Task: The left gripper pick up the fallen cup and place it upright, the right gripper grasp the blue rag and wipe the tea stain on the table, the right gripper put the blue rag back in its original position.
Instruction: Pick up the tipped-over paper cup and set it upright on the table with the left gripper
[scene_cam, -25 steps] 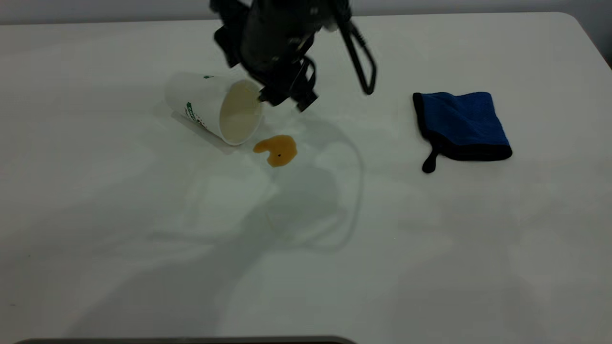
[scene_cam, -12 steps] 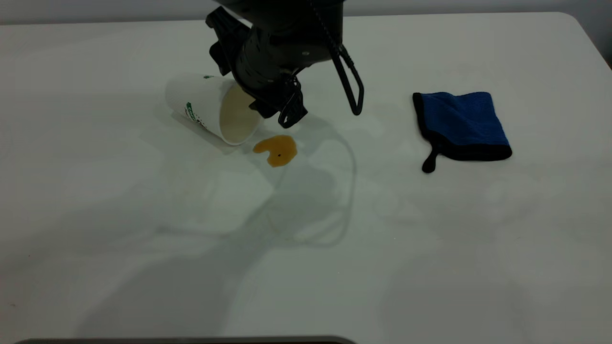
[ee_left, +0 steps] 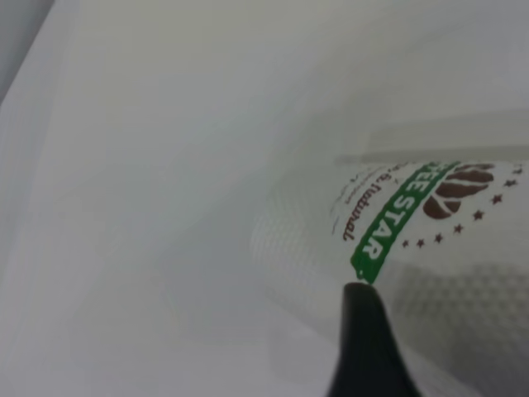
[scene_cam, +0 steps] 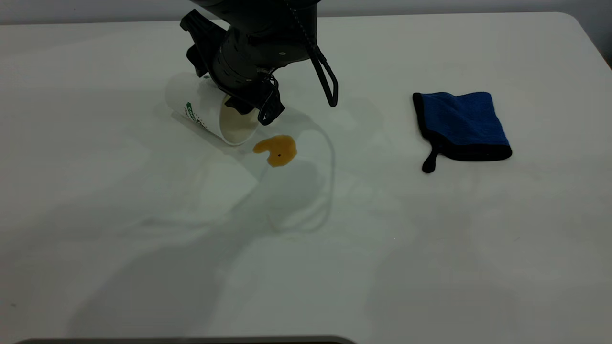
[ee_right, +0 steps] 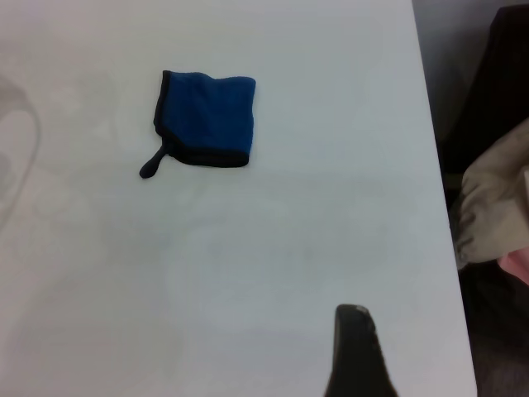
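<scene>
The fallen cup (scene_cam: pixel 205 112) lies on its side toward the far edge of the counter (scene_cam: pixel 306 248), left of the middle, its mouth turned toward the near edge and showing a cream inside. Its wall is white paper, tapered, with a fine dimpled texture that the left wrist view (ee_left: pixel 446 248) shows close up, along with a green banner reading "STAR", brown beans and small stars. The left gripper (scene_cam: pixel 253 107), black and bulky with a rounded wrist and a thin black cable loop (scene_cam: pixel 325 83) hanging at its side, is at the cup's rim; one short dark finger (scene_cam: pixel 270 107) sits just outside the rim and another seems to reach into the mouth, so the fingers look spread around the rim, though whether they press it cannot be told.

The tea stain (scene_cam: pixel 276 149) is a small amber blotch of irregular outline with a tiny dark speck, on the counter just beside the cup's mouth on its near side. The blue rag (scene_cam: pixel 461 125) is plush, roughly square, edged in black with a short black loop tab, lying flat well apart toward the right edge.

The counter is plain, smooth and white with a rounded far right corner, and carries soft shadows. The right gripper (ee_right: pixel 355 351) shows only as one dark finger tip in its own wrist view, above the counter near its edge; its fingers' state cannot be told. Past that edge are a dark floor and some pale fabric (ee_right: pixel 492 207).
</scene>
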`<state>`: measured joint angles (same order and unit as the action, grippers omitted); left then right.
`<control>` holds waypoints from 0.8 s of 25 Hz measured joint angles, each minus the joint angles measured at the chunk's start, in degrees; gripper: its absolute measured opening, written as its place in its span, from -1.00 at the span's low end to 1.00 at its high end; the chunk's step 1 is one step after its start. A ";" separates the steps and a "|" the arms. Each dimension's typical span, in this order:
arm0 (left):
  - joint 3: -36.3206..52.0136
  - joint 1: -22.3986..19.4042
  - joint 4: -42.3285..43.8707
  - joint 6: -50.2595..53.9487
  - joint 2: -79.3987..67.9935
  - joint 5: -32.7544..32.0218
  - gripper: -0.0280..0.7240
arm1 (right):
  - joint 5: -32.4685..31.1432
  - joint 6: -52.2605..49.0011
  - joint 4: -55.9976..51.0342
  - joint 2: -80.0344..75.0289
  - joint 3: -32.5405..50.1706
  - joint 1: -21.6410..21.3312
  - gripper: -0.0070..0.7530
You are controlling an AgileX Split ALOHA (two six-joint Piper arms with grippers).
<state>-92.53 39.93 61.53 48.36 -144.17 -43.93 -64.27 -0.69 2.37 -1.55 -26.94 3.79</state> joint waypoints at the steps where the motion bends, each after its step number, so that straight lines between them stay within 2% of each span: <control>1: 0.00 0.00 0.08 -0.06 0.00 0.05 0.34 | 0.00 0.00 0.00 0.00 0.00 0.00 0.43; 4: 0.00 0.00 0.65 -0.06 0.00 -1.05 -0.12 | 0.00 0.00 0.00 0.00 0.00 0.00 0.43; 7: 0.00 -0.23 3.96 -0.23 0.34 -5.73 -0.74 | 0.00 0.00 0.00 0.00 0.00 0.00 0.43; 8: 0.00 -0.61 4.24 -0.70 0.93 -6.20 -0.83 | 0.00 0.00 0.00 0.00 0.00 0.00 0.43; 10: 0.00 -2.11 2.17 -3.28 3.07 -5.55 -0.92 | 0.00 0.00 0.00 0.00 0.00 0.00 0.43; 13: 0.00 -6.36 -7.00 -11.78 9.04 -2.57 -0.93 | 0.00 0.00 0.00 0.00 0.00 0.00 0.43; 17: 0.00 -15.65 -26.55 -24.21 16.85 1.65 -0.93 | 0.00 0.00 0.00 0.00 0.00 0.00 0.43; 20: 0.00 -22.49 -45.08 -37.69 18.50 3.69 -0.93 | 0.00 0.00 0.00 0.00 0.00 0.00 0.43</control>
<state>-92.53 17.44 16.45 10.67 -125.67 -40.24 -64.27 -0.69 2.37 -1.55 -26.94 3.79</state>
